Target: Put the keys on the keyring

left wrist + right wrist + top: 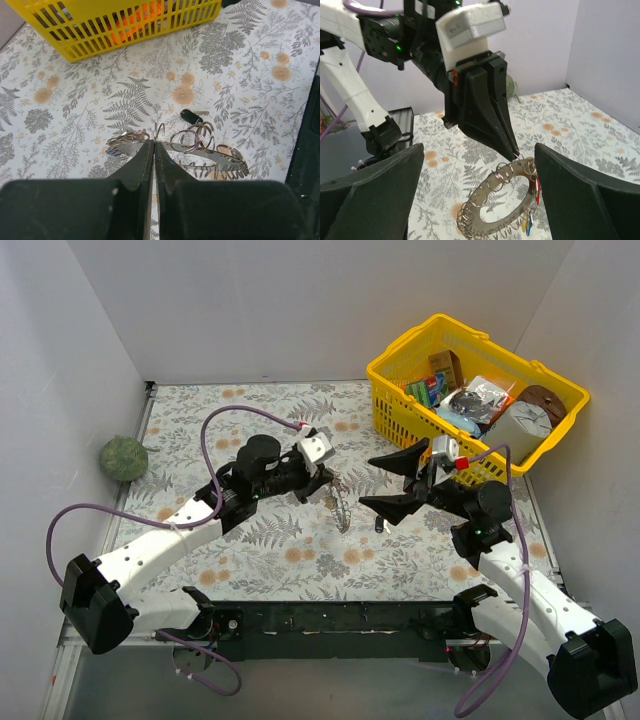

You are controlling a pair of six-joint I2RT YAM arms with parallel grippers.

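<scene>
The keyring (341, 506) is a wide silvery ring hung with many small wire loops. My left gripper (326, 480) is shut on its upper rim and holds it tilted well above the mat. In the left wrist view the ring (220, 156) runs across behind the shut jaws. In the right wrist view the ring (492, 189) carries a red key (538, 190) and a blue key (529, 226) on its near rim. A dark key (379, 525) lies loose on the mat, also in the left wrist view (190, 116). My right gripper (397, 481) is open and empty, facing the ring.
A yellow basket (405, 340) full of items stands at the back right, and its wall shows in the left wrist view (125, 25). A green ball (123, 457) lies at the left edge. The floral mat (250, 540) covers the table between white walls.
</scene>
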